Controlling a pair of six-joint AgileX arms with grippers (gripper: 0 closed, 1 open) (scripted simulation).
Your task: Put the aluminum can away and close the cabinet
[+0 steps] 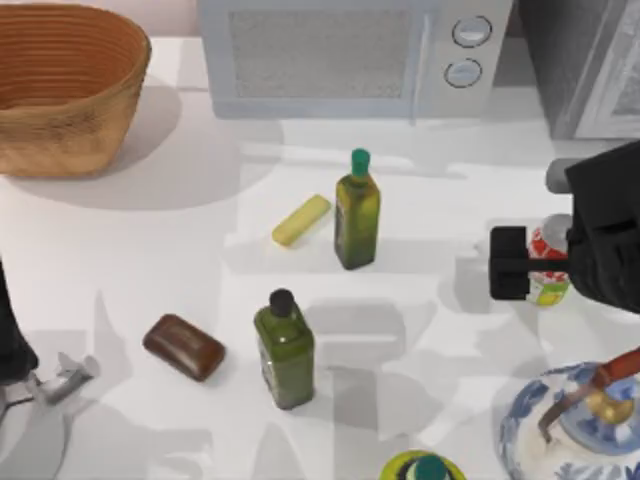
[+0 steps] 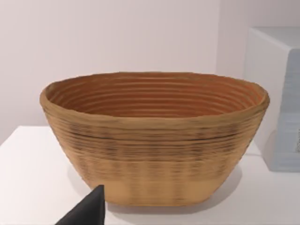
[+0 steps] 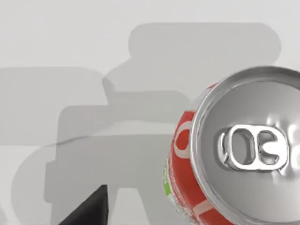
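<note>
The aluminum can (image 1: 547,285), red and white with a yellow-green base, stands upright near the table's right side. My right gripper (image 1: 508,264) hovers just above it and a little to its left, open, hiding part of the can. In the right wrist view the can's silver top (image 3: 253,145) faces the camera from below, with one dark fingertip (image 3: 89,208) off to its side and apart from it. The cabinet (image 1: 575,70), dark grey and speckled with a pale framed door panel (image 1: 622,95), is at the back right corner. My left gripper (image 1: 60,380) is parked at the front left, open.
A woven basket (image 1: 60,90) sits back left and a white microwave (image 1: 350,50) back centre. Two green oil bottles (image 1: 357,210) (image 1: 285,345), a yellow bar (image 1: 301,220) and a brown block (image 1: 184,347) occupy the middle. A blue-white teapot (image 1: 580,425) stands front right.
</note>
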